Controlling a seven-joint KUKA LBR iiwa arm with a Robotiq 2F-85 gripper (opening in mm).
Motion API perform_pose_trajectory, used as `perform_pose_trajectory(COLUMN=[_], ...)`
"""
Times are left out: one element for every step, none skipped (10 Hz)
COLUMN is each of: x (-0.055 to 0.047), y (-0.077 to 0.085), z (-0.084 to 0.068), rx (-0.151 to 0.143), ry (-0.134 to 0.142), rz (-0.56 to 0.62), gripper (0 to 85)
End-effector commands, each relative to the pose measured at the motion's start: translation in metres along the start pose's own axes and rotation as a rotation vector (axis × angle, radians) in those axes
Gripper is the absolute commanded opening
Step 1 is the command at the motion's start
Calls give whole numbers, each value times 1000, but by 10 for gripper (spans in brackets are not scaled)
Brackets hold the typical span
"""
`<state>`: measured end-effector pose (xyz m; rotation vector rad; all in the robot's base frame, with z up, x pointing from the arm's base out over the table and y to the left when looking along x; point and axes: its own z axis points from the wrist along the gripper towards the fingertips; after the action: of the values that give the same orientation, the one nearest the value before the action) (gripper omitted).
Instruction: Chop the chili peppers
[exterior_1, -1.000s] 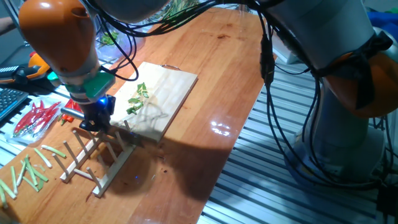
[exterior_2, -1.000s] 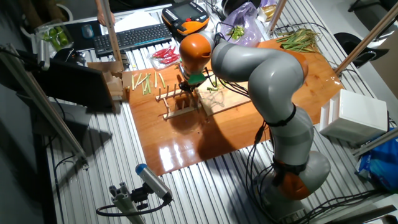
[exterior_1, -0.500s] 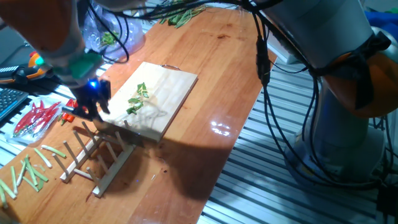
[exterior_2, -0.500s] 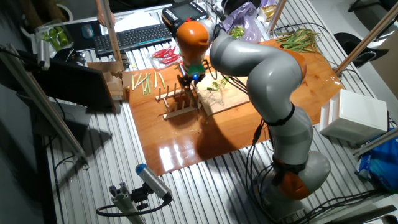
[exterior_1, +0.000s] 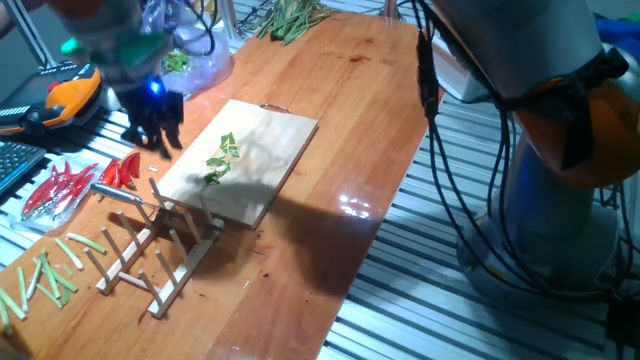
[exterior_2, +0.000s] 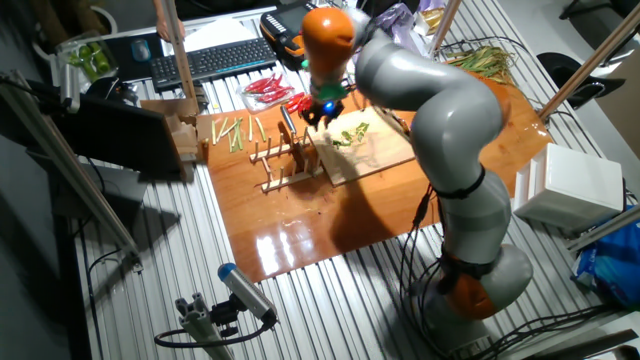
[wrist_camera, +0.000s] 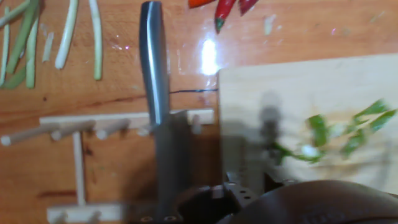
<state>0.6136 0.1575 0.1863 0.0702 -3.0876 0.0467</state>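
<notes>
Wooden tabletop (exterior_1: 340, 120); cutting board (exterior_1: 270, 150) holds green scallion pieces (exterior_1: 222, 158).

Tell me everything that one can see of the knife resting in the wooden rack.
The knife looks to be grey metal throughout, with a glossy rounded handle and a broader blade, which is blurred here. It lies in the wooden rack, with the blade among the pegs. The handle sticks out and ends near the red chilies. The knife sits beside the edge of the cutting board, and nothing grips it.
</notes>
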Motion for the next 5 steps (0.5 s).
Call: perform_pose_trajectory(x=[1,1,2,5,9], y=[-15,-29,-45,-63,-72], z=[-39,-46,-53,-61,-65], rx=[-7,-26,-24,-25,-13], ry=[4,6,7,-4,-19], rz=[-22,-49,-78,-92,-104], gripper=[0,0,0,0,0])
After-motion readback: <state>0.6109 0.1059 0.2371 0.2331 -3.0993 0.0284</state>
